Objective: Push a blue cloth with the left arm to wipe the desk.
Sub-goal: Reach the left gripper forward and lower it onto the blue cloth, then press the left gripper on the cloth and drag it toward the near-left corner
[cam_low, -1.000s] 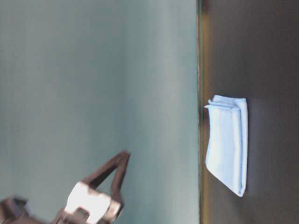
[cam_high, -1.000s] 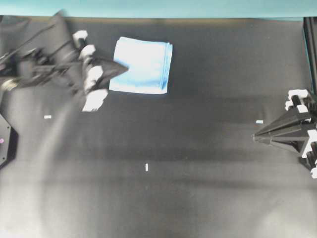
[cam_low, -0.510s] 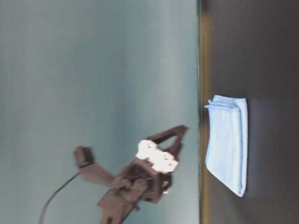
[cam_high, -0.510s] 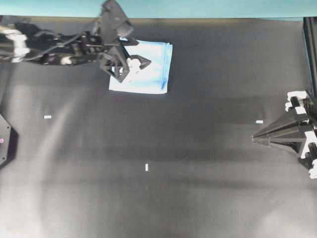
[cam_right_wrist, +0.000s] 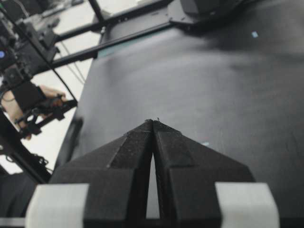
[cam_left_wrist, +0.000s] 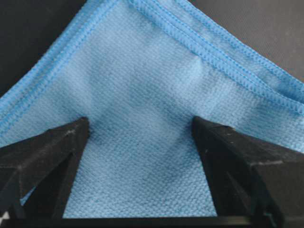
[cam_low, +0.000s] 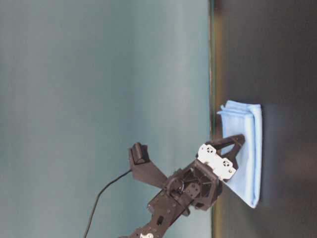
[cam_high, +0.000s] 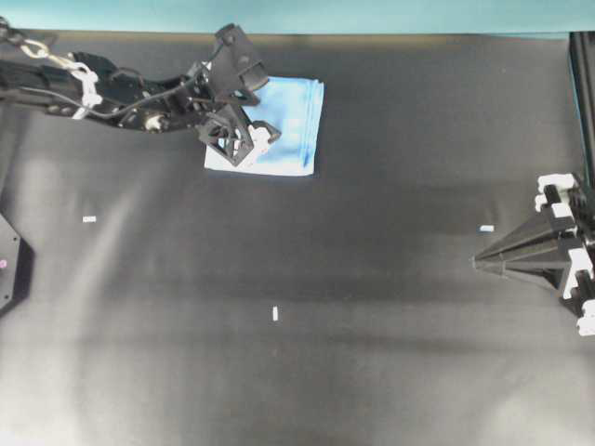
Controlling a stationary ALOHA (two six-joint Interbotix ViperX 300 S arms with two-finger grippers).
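Note:
The blue cloth (cam_high: 290,119) lies folded and flat on the black desk (cam_high: 325,279) near its far edge. The left arm (cam_high: 112,88) reaches in from the left. My left gripper (cam_high: 249,141) is open and sits on the cloth's left part, pointing down. In the left wrist view its two fingers (cam_left_wrist: 57,152) stand wide apart with cloth (cam_left_wrist: 152,85) filling the gap, gripper (cam_left_wrist: 140,126). In the table-level view the gripper (cam_low: 237,144) touches the cloth (cam_low: 246,163). My right gripper (cam_high: 479,262) is shut and empty at the right edge, fingertips together (cam_right_wrist: 153,121).
A teal strip (cam_high: 297,14) runs along the desk's far edge just behind the cloth. Small white marks lie on the sheeting (cam_high: 275,313), (cam_high: 89,219), (cam_high: 486,227). A black frame rail (cam_high: 581,93) borders the right side.
The left arm swung from beside the cloth's left edge up over it, then came down onto it with jaws open. The cloth has not shifted. The right arm stayed put.

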